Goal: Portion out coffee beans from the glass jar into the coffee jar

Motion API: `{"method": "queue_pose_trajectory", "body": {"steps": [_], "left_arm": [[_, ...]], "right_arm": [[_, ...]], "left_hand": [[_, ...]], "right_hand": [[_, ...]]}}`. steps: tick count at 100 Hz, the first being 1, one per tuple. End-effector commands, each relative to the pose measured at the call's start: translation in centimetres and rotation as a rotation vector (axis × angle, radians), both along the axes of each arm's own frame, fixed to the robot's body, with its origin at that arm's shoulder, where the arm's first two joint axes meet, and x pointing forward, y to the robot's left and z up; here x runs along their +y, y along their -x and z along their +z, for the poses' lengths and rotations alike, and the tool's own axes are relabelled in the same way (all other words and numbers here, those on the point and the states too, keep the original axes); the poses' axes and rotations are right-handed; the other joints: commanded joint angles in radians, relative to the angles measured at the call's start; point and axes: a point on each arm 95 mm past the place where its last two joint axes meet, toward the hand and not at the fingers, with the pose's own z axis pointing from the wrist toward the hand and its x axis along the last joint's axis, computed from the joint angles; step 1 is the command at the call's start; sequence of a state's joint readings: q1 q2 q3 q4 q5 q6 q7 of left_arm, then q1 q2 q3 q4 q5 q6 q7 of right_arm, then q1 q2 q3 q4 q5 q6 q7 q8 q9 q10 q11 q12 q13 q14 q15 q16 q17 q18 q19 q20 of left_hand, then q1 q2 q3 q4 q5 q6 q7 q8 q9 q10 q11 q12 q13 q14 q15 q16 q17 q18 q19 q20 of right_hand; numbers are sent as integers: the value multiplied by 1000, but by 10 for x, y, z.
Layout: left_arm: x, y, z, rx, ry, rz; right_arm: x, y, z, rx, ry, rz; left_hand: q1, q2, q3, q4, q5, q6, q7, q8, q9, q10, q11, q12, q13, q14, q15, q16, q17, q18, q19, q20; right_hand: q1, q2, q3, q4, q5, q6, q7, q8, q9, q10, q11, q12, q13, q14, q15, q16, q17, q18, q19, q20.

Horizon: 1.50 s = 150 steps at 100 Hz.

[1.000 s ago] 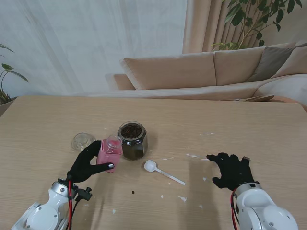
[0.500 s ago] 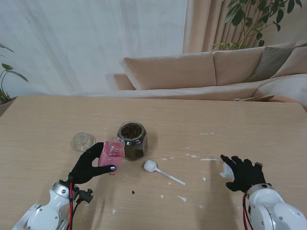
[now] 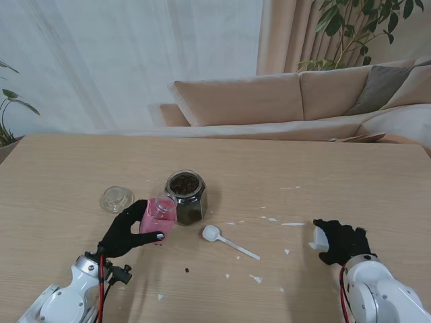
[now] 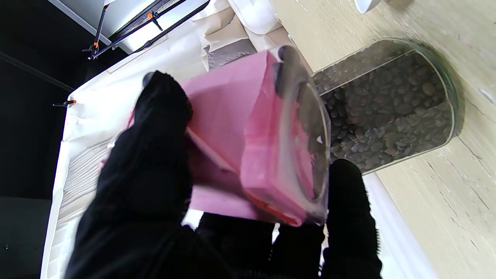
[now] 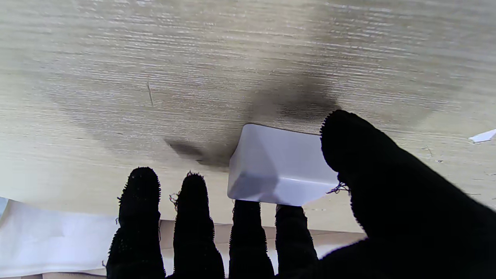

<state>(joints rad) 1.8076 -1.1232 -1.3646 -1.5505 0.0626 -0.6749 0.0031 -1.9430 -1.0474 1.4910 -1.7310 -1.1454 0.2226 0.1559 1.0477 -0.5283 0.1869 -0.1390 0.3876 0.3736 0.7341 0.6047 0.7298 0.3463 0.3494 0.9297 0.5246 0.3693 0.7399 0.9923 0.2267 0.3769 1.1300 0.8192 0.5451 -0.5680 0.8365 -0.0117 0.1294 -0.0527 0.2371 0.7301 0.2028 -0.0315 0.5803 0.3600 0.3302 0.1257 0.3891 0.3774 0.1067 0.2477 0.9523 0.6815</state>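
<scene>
My left hand [image 3: 126, 234] grips the pink coffee jar [image 3: 157, 219] beside the glass jar [image 3: 186, 197]; my right hand [image 3: 342, 241] is closing around a white block [image 5: 279, 170].

The hexagonal glass jar [image 3: 186, 197] stands open, full of dark beans; the pink coffee jar [image 3: 157, 217] is held up near it, lidless.

Count at my hands: one pink jar [image 3: 159, 217] held in my left hand [image 3: 124, 233]; one glass jar of beans [image 3: 185, 197] near it on the far side; one glass lid [image 3: 116, 199] beyond that hand; one white spoon [image 3: 227, 241] between my hands; one white block [image 5: 281, 170] between my right hand's open fingers.
</scene>
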Motion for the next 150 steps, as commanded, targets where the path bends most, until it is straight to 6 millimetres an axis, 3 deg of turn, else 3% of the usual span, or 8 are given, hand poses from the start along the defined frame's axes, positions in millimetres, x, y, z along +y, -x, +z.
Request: {"method": "queue_pose_trajectory", "body": {"steps": [1,22,34,36,60,81,109,150], "left_arm": [[-4,2,0,2,2,-15],[-3,2,0,-1,3,-13],[-3,2,0,-4,-1,-18],[-3,2,0,-3,-1,-20],[-2,3,0,-5,-3,-35],[-3,4,0,-2,-6,-49],[-2,11,2,-12,-34,-87],[-3,21,3,-28,-140,-174]], "right_arm": [[2,1,-4,15,1,7],[3,-3,-5,-40,-6,19],[6,-2,1,-71,-44,23],[7,-2,2,-78,-48,26],[29,5,33,-176,-134,97],[63,8,68,-260,-337,151],[124,8,111,-325,-593,322],[188,-3,139,-274,-757,596]], "left_hand": [[243,194,329,30,91,-188,225,63,111,-135,178,96,12,-19,2,16,0,-8,0,9],[243,193,329,30,90,-187,224,65,112,-135,178,96,13,-18,3,16,0,-8,0,9],[243,194,328,30,90,-189,224,66,113,-136,178,95,14,-19,3,16,1,-8,1,9],[243,194,328,30,90,-188,224,66,113,-136,178,96,13,-19,2,15,0,-8,0,9],[243,194,327,30,91,-188,222,67,114,-136,178,95,14,-19,3,15,1,-8,1,9],[243,194,327,30,91,-189,220,67,113,-137,178,95,13,-19,2,15,1,-8,0,9],[243,194,324,31,94,-191,220,69,116,-138,177,95,17,-21,2,14,5,-8,1,8],[243,199,316,32,93,-191,220,70,118,-140,170,96,19,-25,-1,12,6,-8,-1,7]], "right_hand": [[-3,-35,37,-24,17,38,73,19,-13,-18,73,40,31,-8,40,27,19,-15,45,24],[57,-67,125,-33,159,25,320,78,162,-26,197,125,160,-21,196,94,122,-18,190,70],[90,-55,148,-33,205,26,373,76,215,-12,211,135,200,-29,222,102,156,-23,223,77],[101,-54,156,-36,210,28,417,30,236,-7,213,143,212,-30,229,99,164,-25,237,65],[131,-45,176,-31,266,47,448,10,293,18,222,144,270,-31,250,104,210,-30,260,62],[162,-35,191,-22,298,61,447,-11,322,33,219,141,295,-22,255,107,228,-28,270,60],[176,-37,180,-24,333,61,448,-28,351,40,212,138,315,-15,257,110,237,-25,276,61],[184,-28,178,-24,346,59,439,-40,361,40,198,133,326,-18,242,106,241,-26,276,60]]}}
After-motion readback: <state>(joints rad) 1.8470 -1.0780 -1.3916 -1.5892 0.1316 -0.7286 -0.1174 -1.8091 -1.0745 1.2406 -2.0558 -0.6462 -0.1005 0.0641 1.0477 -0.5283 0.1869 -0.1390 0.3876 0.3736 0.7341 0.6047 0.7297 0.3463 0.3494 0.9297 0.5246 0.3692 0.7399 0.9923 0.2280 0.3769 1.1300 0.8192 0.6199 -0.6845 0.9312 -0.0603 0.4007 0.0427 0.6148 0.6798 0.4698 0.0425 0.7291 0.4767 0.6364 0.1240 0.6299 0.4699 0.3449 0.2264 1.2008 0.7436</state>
